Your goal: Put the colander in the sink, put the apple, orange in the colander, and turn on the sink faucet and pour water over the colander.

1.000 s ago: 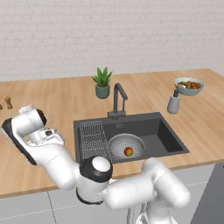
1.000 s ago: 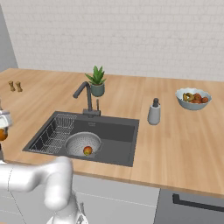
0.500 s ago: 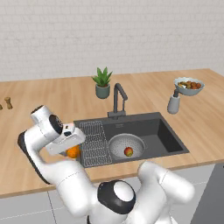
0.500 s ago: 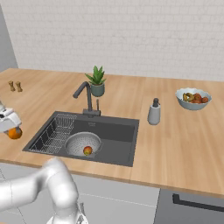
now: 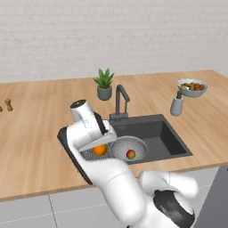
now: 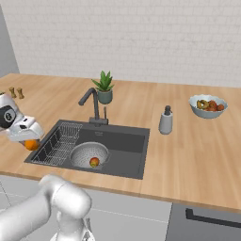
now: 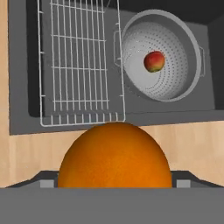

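While the orange [image 7: 114, 156] sat nearest the hand camera, its lower part was cut off at the bottom of that view, and the fingers [image 7: 114, 181] showed only as 2 small dark tips, 1 at each side of the fruit. They stood spread wide, with the orange gripped between them. In the left base view the robot's own white hand hid only the top of the orange [image 5: 99, 149], and the fingers themselves could not be made out there. In the right base view the orange [image 6: 31, 145] peeked out beneath the white hand at the left edge, over the wooden bench [image 6: 188, 155] beside the sink [image 6: 123, 146], and the arm was partly cropped by the frame.

Beyond the fruit, the hand view showed a strip of bench, then the near wall of the sink [image 7: 19, 87], with the wire rack [image 7: 81, 63] lying in its left part. The colander [image 7: 161, 57] sat in the basin to the right of the rack, and the apple [image 7: 154, 61] rested inside it.

Farther back, the sink faucet [image 6: 92, 104] stood at the rear rim of the sink. A potted plant [image 6: 104, 87] stood behind it, and a soap dispenser [image 6: 165, 120] and a fruit bowl [image 6: 207, 105] stood to the right; the small fruits in the bowl were too tiny to name. 2 little shakers [image 6: 16, 92] at the far left were hard to make out.
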